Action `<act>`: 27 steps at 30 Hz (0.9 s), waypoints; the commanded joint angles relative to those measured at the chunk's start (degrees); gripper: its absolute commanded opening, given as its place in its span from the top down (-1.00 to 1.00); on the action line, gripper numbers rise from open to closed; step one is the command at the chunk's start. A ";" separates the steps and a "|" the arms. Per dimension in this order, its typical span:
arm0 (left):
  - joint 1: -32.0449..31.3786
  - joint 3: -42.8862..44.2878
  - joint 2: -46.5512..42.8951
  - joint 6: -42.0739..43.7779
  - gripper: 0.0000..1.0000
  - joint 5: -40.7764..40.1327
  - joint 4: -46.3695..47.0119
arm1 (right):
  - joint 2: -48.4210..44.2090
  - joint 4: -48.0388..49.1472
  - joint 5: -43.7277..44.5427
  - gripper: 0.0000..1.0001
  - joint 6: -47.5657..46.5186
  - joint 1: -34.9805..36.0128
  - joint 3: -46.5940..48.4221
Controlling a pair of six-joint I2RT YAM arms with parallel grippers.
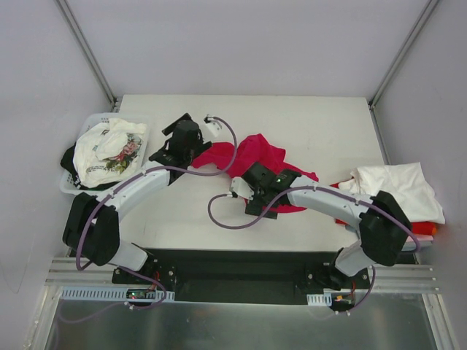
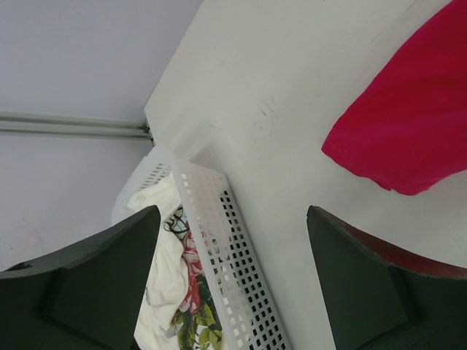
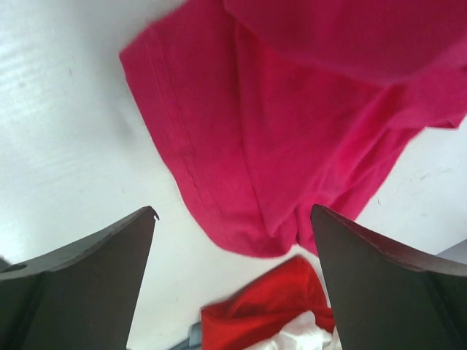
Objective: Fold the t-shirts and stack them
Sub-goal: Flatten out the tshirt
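Hovering by the crumpled crimson-magenta cloth t-shirt [image 1: 252, 154] on the white table [image 1: 321, 124], the left gripper [image 2: 232, 219] and right gripper [image 3: 233, 215] gape empty; spreading it flat likely needs hem pinches.

Crimson-magenta t-shirt [image 1: 252, 154] crumpled and unfolded at middle of bench [image 1: 306, 124], white floral-print t-shirt [image 1: 109, 149] bunched in white basket [image 1: 91, 119] at left, dark t-shirt [image 1: 68, 157] under it, plain white t-shirt [image 1: 398, 186] heaped at right edge, red t-shirt [image 1: 341, 187] and orange t-shirt [image 1: 427, 230] peeking from beneath

Much of crimson t-shirt [image 1: 255, 149] under right arm [image 1: 321, 198], dark shirt [image 1: 68, 159] mostly buried beneath white printed shirt [image 1: 109, 149]
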 commanded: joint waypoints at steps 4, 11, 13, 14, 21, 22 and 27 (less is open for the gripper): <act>-0.62 0.62 2.22 -0.96 -0.61 1.11 1.61 | 8.22 6.88 0.75 -0.81 2.90 3.94 3.47; -0.10 0.71 4.86 -0.26 -0.61 1.19 2.84 | 12.36 7.76 0.57 -0.78 3.07 6.84 6.55; 0.34 0.71 5.30 -0.44 -0.61 1.63 3.02 | 12.89 7.85 0.22 -0.78 3.07 6.84 7.17; 0.43 0.71 5.74 -0.61 -0.60 1.72 3.19 | 13.50 7.77 0.04 -0.78 3.07 6.93 7.35; 0.52 0.45 6.18 -1.14 -0.59 1.98 3.72 | 15.96 8.64 -0.84 -0.72 3.25 7.11 8.67; 0.61 0.36 6.18 -1.14 -0.59 1.90 3.72 | 16.05 8.82 -1.36 -0.71 3.25 7.02 8.75; 0.61 -0.87 5.57 -0.61 -0.58 1.63 3.99 | 16.76 9.08 -2.68 -0.69 3.51 7.19 8.93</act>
